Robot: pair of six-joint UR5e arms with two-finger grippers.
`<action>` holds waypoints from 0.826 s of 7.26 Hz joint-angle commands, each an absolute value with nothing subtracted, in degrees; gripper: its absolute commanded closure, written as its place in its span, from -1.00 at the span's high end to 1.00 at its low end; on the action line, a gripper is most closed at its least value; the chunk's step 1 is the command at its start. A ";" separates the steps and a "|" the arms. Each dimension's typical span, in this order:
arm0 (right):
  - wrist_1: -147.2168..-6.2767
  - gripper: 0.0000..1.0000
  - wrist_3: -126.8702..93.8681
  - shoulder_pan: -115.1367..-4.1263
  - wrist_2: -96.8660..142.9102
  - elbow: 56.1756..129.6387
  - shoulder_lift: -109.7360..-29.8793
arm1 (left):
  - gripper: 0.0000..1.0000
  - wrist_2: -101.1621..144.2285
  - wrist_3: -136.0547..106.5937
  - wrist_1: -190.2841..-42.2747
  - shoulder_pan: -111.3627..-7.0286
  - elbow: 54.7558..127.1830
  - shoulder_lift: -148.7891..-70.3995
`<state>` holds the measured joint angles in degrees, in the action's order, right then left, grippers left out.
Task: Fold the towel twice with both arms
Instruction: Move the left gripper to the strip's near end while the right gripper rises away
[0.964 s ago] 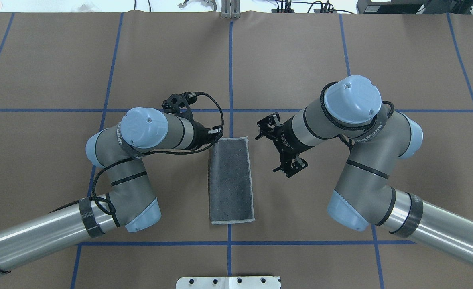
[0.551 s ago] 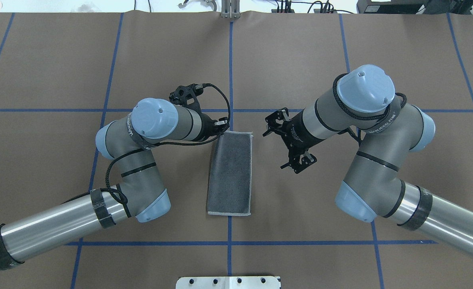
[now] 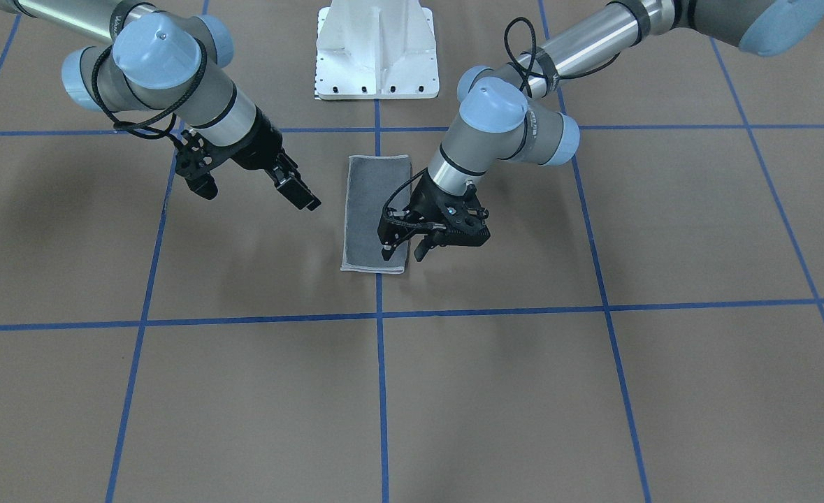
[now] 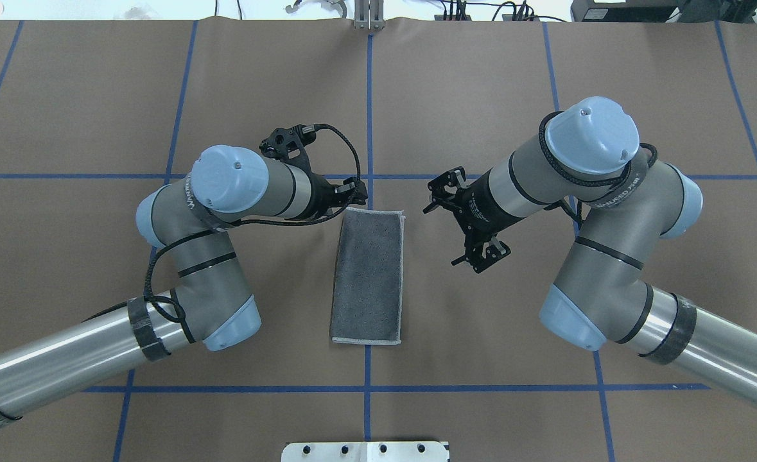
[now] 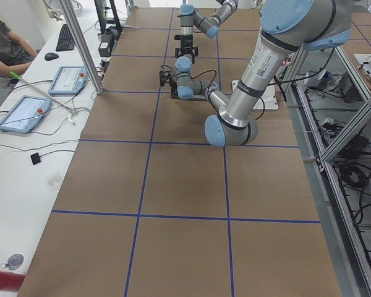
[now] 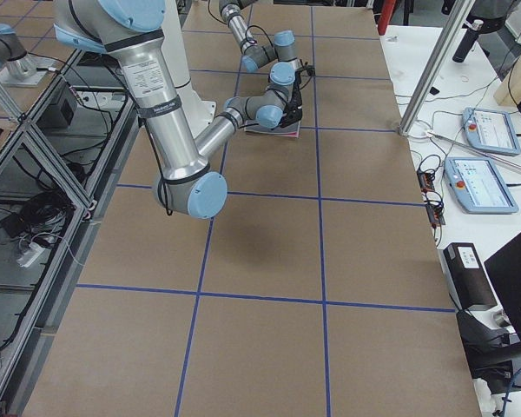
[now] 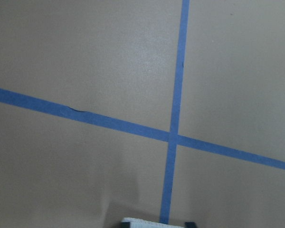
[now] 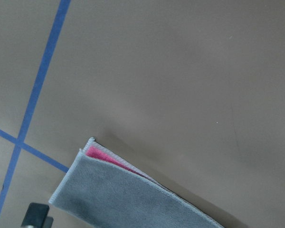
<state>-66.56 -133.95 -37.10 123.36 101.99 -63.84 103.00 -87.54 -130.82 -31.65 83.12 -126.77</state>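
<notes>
The towel [image 4: 368, 276] lies flat on the table's middle line, folded into a long strip with the dark grey face up; it also shows in the front view [image 3: 372, 209]. The right wrist view shows a towel corner [image 8: 128, 199] with pink between the layers. My left gripper [image 3: 402, 253] is open just above the towel's far left corner, one finger over the cloth and one beside it; in the overhead view the left gripper [image 4: 355, 192] is mostly hidden by the wrist. My right gripper [image 4: 469, 264] is open and empty, to the right of the towel and apart from it [image 3: 305, 199].
The brown table cover [image 4: 481, 83] carries a grid of blue tape lines [image 4: 368, 109]. The white pedestal base [image 3: 377, 49] stands at the robot's edge behind the towel. Both elbows [image 4: 230, 176] hang over the table beside the towel.
The towel has slid a little away from the robot and turned slightly. The left wrist moved forward with it, then back left. The right arm barely moved.
</notes>
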 commanded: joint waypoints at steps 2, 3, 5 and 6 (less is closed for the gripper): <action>-66.53 1.00 -133.95 -39.80 122.00 102.57 -64.07 | 0.97 101.45 -98.63 -130.87 -30.77 93.94 -117.34; -66.01 1.00 -133.34 -40.68 121.73 102.66 -64.16 | 0.86 98.03 -103.83 -130.70 -27.28 95.87 -116.38; -66.01 1.00 -131.40 -40.69 119.36 102.48 -64.07 | 0.51 93.88 -108.25 -130.61 -22.17 97.29 -115.22; -66.09 1.00 -131.40 -40.61 119.36 102.48 -63.99 | 0.34 93.87 -109.24 -130.52 -21.45 98.17 -115.05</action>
<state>-66.05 -131.68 -40.61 119.71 102.54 -64.06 94.70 -107.13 -130.62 -23.16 97.20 -115.37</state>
